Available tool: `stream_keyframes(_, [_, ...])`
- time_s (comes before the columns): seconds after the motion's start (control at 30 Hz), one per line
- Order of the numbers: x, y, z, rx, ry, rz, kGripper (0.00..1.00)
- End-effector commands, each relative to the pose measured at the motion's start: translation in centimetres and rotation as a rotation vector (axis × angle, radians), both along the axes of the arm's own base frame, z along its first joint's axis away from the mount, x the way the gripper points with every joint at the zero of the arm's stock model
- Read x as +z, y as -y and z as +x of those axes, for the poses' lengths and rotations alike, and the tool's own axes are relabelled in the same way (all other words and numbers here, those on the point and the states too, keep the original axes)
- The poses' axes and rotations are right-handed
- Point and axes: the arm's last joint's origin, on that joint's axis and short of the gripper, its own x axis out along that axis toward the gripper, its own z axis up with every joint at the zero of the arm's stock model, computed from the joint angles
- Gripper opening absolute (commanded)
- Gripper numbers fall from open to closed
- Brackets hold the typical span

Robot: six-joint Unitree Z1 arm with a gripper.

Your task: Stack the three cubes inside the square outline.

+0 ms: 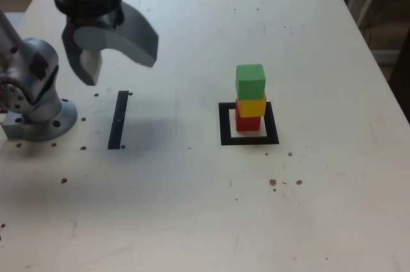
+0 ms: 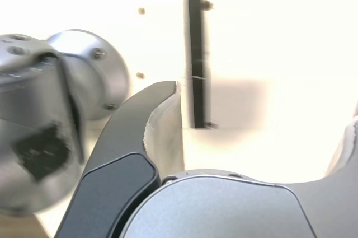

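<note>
The three cubes stand in one stack in the exterior view: red cube at the bottom, yellow cube in the middle, green cube on top. The stack rests inside the square outline of black tape, toward its far edge. My gripper hangs high above the table at the exterior view's left, far from the stack, jaws wide open and empty. In the wrist view the gripper shows both fingers over bare table; the cubes are out of that view.
A straight black tape strip lies on the white table below the gripper. The arm's grey base is bolted at the exterior view's left edge. Small dark specks dot the tabletop.
</note>
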Motion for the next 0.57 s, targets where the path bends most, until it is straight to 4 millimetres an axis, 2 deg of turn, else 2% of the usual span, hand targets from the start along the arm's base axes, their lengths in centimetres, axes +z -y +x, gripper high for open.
stream_keyframes(0.0, [-0.8,-0.1,-0.5,0.000,0.025,-0.007,1.00])
stream_keyframes(0.3, [-4.5,0.0,-1.1,-0.005,-0.029,-0.029,1.00])
stream_keyframes(0.53, [-5.9,0.3,-0.5,-0.002,-0.104,-0.054,0.99])
